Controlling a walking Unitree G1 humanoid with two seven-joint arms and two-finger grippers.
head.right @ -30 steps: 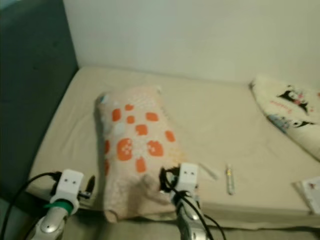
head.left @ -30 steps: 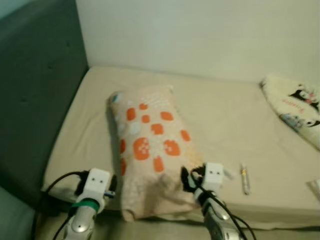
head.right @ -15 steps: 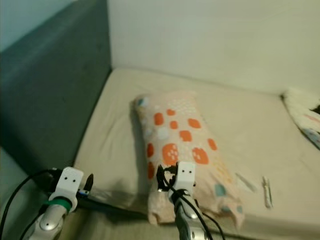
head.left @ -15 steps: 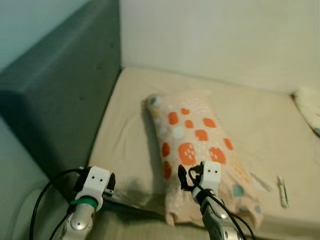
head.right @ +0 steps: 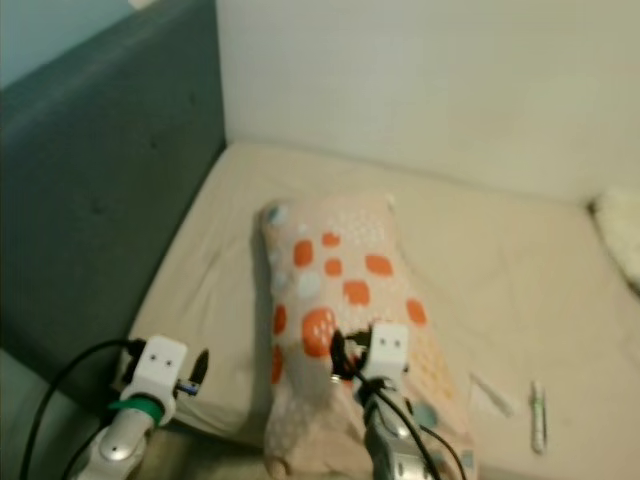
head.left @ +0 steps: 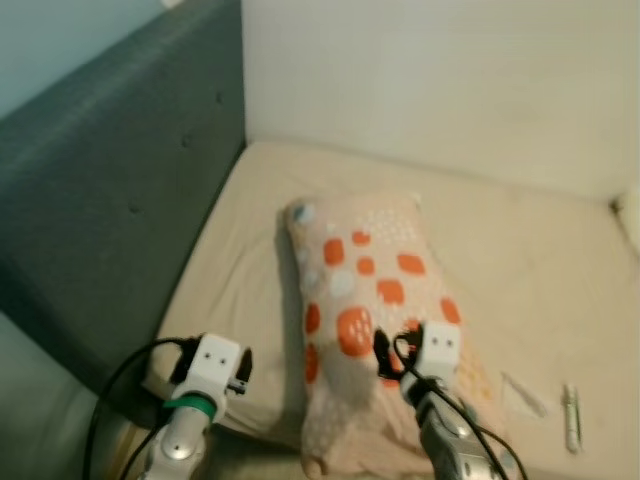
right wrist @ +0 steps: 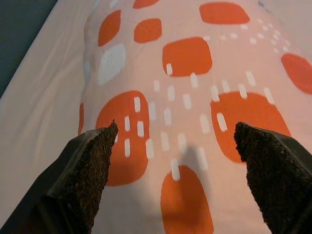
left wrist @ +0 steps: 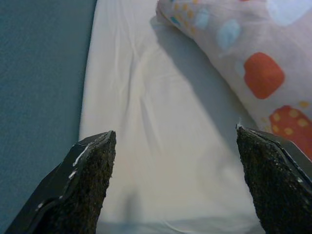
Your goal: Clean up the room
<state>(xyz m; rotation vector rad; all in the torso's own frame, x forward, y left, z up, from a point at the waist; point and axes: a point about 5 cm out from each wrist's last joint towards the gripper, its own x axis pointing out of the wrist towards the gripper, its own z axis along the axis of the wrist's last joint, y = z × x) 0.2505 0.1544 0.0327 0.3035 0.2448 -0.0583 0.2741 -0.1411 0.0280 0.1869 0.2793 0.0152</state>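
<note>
Pillow [head.left: 365, 300]: orange-and-white patterned, lying lengthwise on the bed [head.left: 520, 260], nearer the headboard side.
Right hand [right wrist: 180, 170]: hovering above the pillow's near end, fingers [right wrist: 83, 170] spread wide, grasping nothing.
Left hand [left wrist: 170, 180]: over the bed's near edge beside the pillow, fingers [left wrist: 87, 170] released.
Headboard [head.left: 100, 200]: grey, padded, left of the bed.
Pen [head.left: 571, 417]: on the sheet, right of the pillow.

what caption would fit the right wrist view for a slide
Open right gripper with two black fingers poised over the peach pillow with orange and white patches, beside the cream bedsheet.
</note>
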